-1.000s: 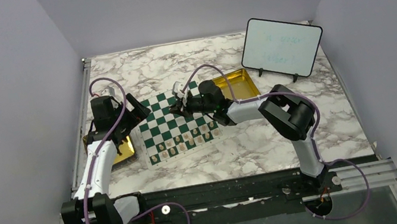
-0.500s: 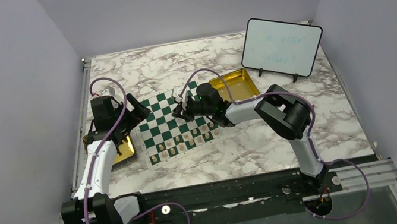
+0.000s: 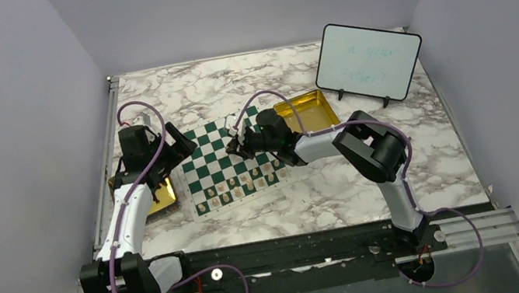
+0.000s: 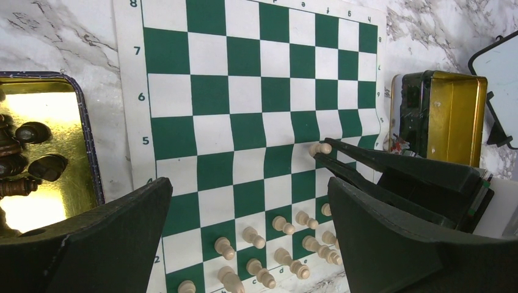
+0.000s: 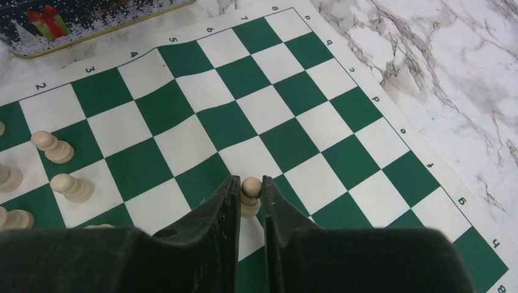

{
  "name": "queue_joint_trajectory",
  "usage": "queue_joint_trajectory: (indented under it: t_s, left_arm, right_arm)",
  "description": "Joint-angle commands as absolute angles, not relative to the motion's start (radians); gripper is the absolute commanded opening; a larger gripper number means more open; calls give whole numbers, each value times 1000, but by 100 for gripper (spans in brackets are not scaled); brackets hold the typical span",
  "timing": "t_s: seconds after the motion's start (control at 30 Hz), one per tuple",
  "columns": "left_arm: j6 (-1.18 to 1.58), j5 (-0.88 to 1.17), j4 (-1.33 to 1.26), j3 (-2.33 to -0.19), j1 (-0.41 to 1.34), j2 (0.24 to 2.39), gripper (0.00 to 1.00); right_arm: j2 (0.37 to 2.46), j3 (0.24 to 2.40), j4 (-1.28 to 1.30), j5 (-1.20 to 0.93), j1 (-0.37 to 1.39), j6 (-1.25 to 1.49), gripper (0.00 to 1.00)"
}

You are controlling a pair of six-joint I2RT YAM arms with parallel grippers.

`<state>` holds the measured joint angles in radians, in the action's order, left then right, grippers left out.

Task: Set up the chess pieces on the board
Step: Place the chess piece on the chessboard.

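The green-and-white board (image 3: 220, 155) (image 4: 244, 110) (image 5: 244, 116) lies mid-table. Several cream chess pieces (image 3: 242, 183) (image 4: 269, 238) (image 5: 58, 165) stand in its two near rows. My right gripper (image 3: 234, 143) (image 5: 249, 183) is low over the board's middle. One cream pawn (image 5: 250, 194) (image 4: 321, 148) stands upright between its fingertips, with a hair of space on each side of the pawn's head. My left gripper (image 3: 178, 140) (image 4: 247, 183) hangs wide open over the board's left edge and holds nothing.
A gold tin (image 3: 162, 197) (image 4: 85, 140) with dark pieces sits left of the board. A second gold tin (image 3: 314, 110) (image 4: 452, 116) lies at its right. A whiteboard (image 3: 367, 62) stands at the back right. A decorated tin wall (image 5: 73, 24) borders the board's left side.
The right arm has lowered a little over the board and its jaws have eased slightly apart around the pawn. The left arm has not moved.
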<state>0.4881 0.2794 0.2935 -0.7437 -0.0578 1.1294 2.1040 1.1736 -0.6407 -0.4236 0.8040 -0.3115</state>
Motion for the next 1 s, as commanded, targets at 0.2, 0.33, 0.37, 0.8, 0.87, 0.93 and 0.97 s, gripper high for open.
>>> queue_joint_trajectory:
  t_s: [0.2,0.33,0.37,0.8,0.87,0.93,0.97]
  left_arm:
    - [476,275,275,-735,-63,1116,99]
    - [475,274,273,-735,-63,1116,99]
    - [475,273,273,-736,-63,1117,99]
    - [474,276,272,-738,-64,1121,99]
    - [474,276,272,-738,-64,1121,99]
    - [473,276,272,-737,-63,1119,99]
    - [473,276,272,-736,-63,1119,99]
  right_arm:
    - [2127,1170,-611,-408,811,-352,23]
    - [2123,1160,-598,-419,811,-362,24]
    - [2122,1155,-597,-423,811,-366,24]
    - [2112,1153,-515,-431,822,-398,27]
    - [2113,1154,-497,-420,824,-397,27]
    - [2114,1152,-488,-413,824,-397,27]
    - [2111,1147,-495,-414,824,-397,27]
